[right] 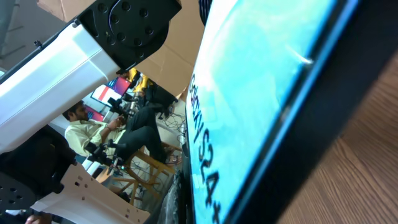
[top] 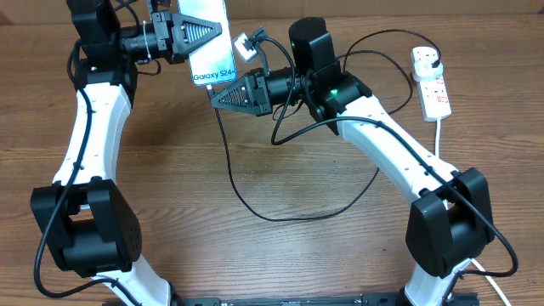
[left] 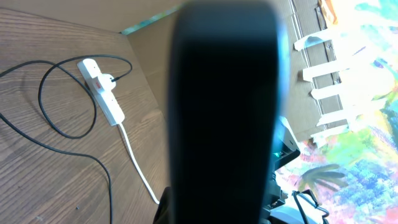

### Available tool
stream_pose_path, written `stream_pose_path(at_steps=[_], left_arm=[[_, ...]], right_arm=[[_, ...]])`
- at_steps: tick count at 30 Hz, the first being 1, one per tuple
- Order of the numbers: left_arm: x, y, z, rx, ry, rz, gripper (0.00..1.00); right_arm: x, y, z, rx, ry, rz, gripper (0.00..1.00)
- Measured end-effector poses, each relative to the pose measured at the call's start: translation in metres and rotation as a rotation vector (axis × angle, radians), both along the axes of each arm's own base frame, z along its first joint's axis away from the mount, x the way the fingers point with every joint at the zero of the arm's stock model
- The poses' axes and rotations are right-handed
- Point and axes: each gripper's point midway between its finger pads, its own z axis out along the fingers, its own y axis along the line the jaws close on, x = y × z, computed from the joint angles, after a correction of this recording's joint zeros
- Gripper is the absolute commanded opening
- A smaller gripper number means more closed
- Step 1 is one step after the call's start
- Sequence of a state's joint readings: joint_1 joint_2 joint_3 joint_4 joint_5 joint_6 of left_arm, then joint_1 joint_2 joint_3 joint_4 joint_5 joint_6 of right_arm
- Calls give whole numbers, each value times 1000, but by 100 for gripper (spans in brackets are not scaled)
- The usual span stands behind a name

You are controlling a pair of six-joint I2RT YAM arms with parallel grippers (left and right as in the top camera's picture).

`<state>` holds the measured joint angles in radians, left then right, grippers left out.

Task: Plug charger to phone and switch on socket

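Observation:
My left gripper [top: 204, 36] holds the phone [top: 209, 42] in the air at the back of the table, shut on its side; the light-blue screen faces up with dark text at the near short end. In the left wrist view the phone [left: 224, 112] is a dark blur filling the middle. My right gripper [top: 218, 95] is shut just below that near end, and the charger cable [top: 231, 174] runs from its fingertips across the table. The connector tip just shows at the fingertips. The phone screen [right: 261, 93] fills the middle of the right wrist view. The white socket [top: 431, 81] lies at the far right with the black plug [top: 427, 58] in it.
The black cable loops widely over the wooden table [top: 280, 255] between the arms and behind the right arm. The socket [left: 102, 90] has a thick white cord [top: 439, 136] trailing toward the near right edge. A cardboard wall [left: 155, 56] stands behind the table.

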<state>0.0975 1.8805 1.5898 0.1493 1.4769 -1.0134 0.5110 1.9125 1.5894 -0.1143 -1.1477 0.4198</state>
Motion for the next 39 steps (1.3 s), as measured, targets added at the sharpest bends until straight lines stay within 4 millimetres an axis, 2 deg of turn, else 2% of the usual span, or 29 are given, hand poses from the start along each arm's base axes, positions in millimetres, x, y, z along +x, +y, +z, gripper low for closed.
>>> stream_pose_path(at_steps=[27,39], left_arm=[[1,1,0,1,0,8,4],[4,12,0,1,-1,32,4]], right_arm=[[13,-2,-11,-49,44,-83,4],[12,-11,-8,-33,62,-52,4]])
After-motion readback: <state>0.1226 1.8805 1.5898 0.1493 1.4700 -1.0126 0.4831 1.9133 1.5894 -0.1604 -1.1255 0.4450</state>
